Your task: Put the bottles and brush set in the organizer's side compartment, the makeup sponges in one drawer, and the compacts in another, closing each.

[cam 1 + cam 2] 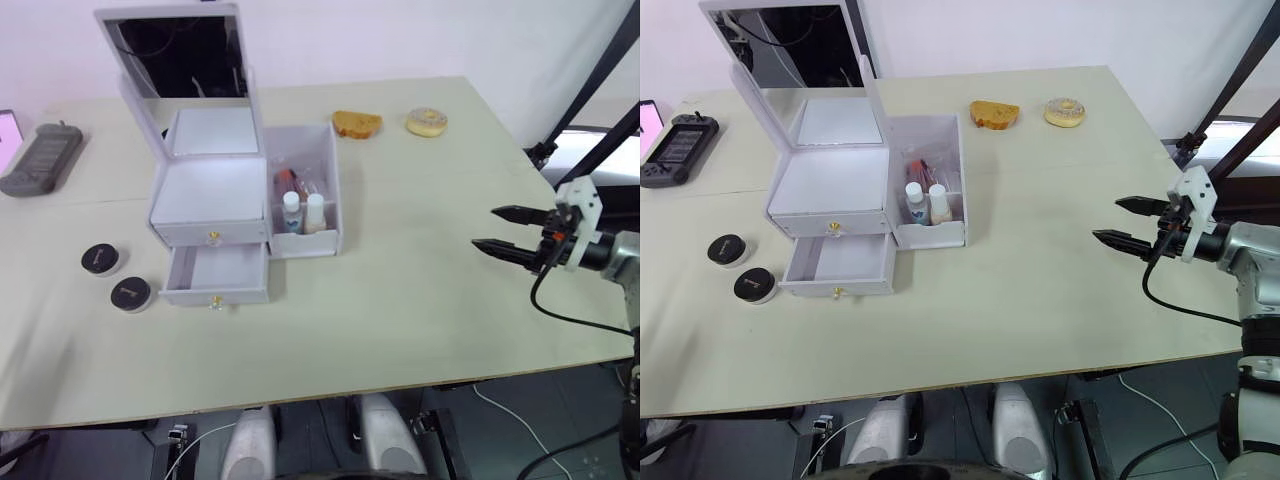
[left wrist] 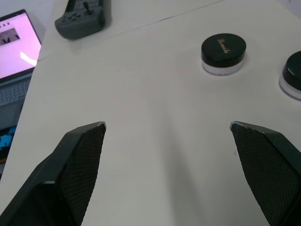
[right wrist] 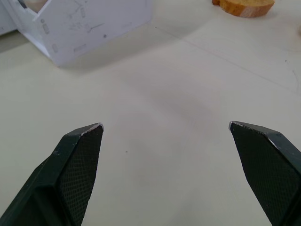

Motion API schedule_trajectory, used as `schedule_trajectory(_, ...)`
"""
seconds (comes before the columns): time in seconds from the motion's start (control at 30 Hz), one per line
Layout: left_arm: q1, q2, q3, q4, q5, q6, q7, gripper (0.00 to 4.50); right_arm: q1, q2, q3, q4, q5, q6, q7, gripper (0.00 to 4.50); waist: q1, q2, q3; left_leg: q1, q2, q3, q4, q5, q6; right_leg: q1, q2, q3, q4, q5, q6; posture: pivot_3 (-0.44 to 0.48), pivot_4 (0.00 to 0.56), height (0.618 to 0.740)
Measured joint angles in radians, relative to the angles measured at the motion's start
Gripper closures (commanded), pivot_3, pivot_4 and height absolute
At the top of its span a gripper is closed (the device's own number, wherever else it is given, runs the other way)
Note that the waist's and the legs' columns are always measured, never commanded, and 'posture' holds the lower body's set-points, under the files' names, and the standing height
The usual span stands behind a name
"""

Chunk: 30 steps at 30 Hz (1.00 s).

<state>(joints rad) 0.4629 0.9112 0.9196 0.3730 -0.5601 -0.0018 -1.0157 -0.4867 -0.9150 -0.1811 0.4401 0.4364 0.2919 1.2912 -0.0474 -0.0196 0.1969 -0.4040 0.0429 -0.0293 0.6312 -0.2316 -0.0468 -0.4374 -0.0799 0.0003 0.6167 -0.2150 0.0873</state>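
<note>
Two black compacts (image 1: 101,259) (image 1: 131,293) lie on the counter (image 1: 420,300) left of the organizer (image 1: 210,215), whose lower drawer (image 1: 216,273) stands open. Bottles (image 1: 301,213) sit in its side compartment. Both the right end effector (image 1: 505,230) and left end effector (image 2: 167,126) are spread wide, holding nothing.

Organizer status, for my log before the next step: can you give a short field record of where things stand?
organizer: lid up, mirror showing
upper drawer: shut
lower drawer: pulled open, looks empty
side compartment: bottles standing inside
compacts: two, on table left of drawers
right gripper: open, over bare table
left gripper: open, near compacts
</note>
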Motion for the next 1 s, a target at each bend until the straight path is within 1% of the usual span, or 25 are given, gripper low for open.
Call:
schedule_trajectory(0.1,0.077,-0.011,0.001,-0.132,0.004,0.038,-0.028,0.02,-0.051,0.000,0.051,-0.162,0.096,0.213,0.052,0.00,-0.003,0.000,0.000,0.000,0.003,0.003,0.000,0.000,0.000,-0.003,0.000,0.000,0.001,0.003,-0.005,0.000,0.150,0.740)
schedule_trajectory(0.17,0.175,-0.035,0.001,-0.270,-0.004,0.118,-0.052,0.02,-0.103,-0.002,0.097,-0.306,0.149,0.323,0.075,0.00,-0.006,0.000,0.000,-0.001,0.004,0.005,-0.002,0.000,0.000,-0.005,0.000,0.000,0.001,0.003,-0.005,0.000,0.150,0.740)
schedule_trajectory(0.2,0.201,-0.048,0.007,-0.328,-0.023,0.166,-0.049,0.02,-0.131,-0.005,0.125,-0.362,0.159,0.361,0.083,0.00,-0.004,0.000,0.000,-0.002,0.005,0.005,-0.002,0.000,0.000,-0.007,0.001,0.000,0.001,0.003,-0.005,0.000,0.150,0.740)
schedule_trajectory(0.27,0.215,-0.064,0.018,-0.406,-0.050,0.233,-0.039,0.02,-0.171,-0.007,0.168,-0.428,0.163,0.399,0.094,0.00,0.004,0.000,0.000,-0.003,0.005,0.005,-0.002,0.000,0.000,-0.008,0.002,-0.001,0.001,0.003,-0.005,0.000,0.150,0.740)
schedule_trajectory(0.37,0.241,-0.085,0.049,-0.516,-0.062,0.339,0.030,0.02,-0.259,0.038,0.204,-0.458,0.193,0.450,0.098,0.00,0.007,0.000,0.000,-0.004,0.005,0.005,0.000,0.000,0.000,-0.008,0.002,-0.001,0.001,0.003,-0.004,0.000,0.150,0.740)
schedule_trajectory(0.43,0.303,-0.141,0.061,-0.674,-0.064,0.420,0.090,0.02,-0.333,0.070,0.243,-0.496,0.202,0.451,0.136,0.00,0.001,0.000,0.000,-0.004,0.005,0.008,0.000,0.000,0.000,-0.008,0.000,-0.001,-0.001,0.003,-0.004,0.000,0.150,0.740)
schedule_trajectory(0.53,0.321,-0.180,0.037,-0.836,-0.086,0.546,0.180,0.02,-0.419,0.109,0.286,-0.524,0.202,0.432,0.168,0.00,0.003,-0.001,0.000,-0.004,0.005,0.008,0.000,-0.001,-0.001,-0.008,0.000,-0.001,-0.001,0.003,-0.004,0.000,0.150,0.740)
schedule_trajectory(0.6,0.313,-0.180,0.017,-0.893,-0.083,0.636,0.252,0.02,-0.450,0.138,0.314,-0.520,0.175,0.406,0.166,0.00,0.006,-0.001,0.000,-0.004,0.005,0.006,0.000,-0.001,-0.001,-0.008,0.001,-0.001,0.000,0.003,-0.005,0.000,0.150,0.740)
schedule_trajectory(0.67,0.303,-0.165,-0.020,-0.912,-0.083,0.697,0.279,0.02,-0.455,0.153,0.337,-0.518,0.155,0.382,0.166,0.00,0.008,-0.001,0.000,-0.004,0.005,0.006,0.000,-0.001,-0.001,-0.008,0.002,-0.002,0.001,0.004,-0.006,0.000,0.150,0.740)
schedule_trajectory(0.8,0.156,-0.140,-0.083,-0.918,-0.128,0.853,0.370,0.02,-0.455,0.153,0.342,-0.518,0.135,0.370,0.160,0.00,0.010,-0.001,0.000,-0.003,0.005,0.006,0.001,-0.001,-0.001,-0.007,0.002,-0.002,0.002,0.004,-0.006,0.000,0.150,0.740)
schedule_trajectory(1.0,-0.069,-0.129,-0.195,-0.917,-0.177,1.013,0.494,0.02,-0.452,0.141,0.338,-0.528,0.114,0.358,0.141,0.00,0.006,-0.002,0.000,-0.002,0.005,0.005,0.002,-0.001,-0.001,-0.006,0.002,-0.001,0.003,0.004,-0.006,0.000,0.150,0.740)
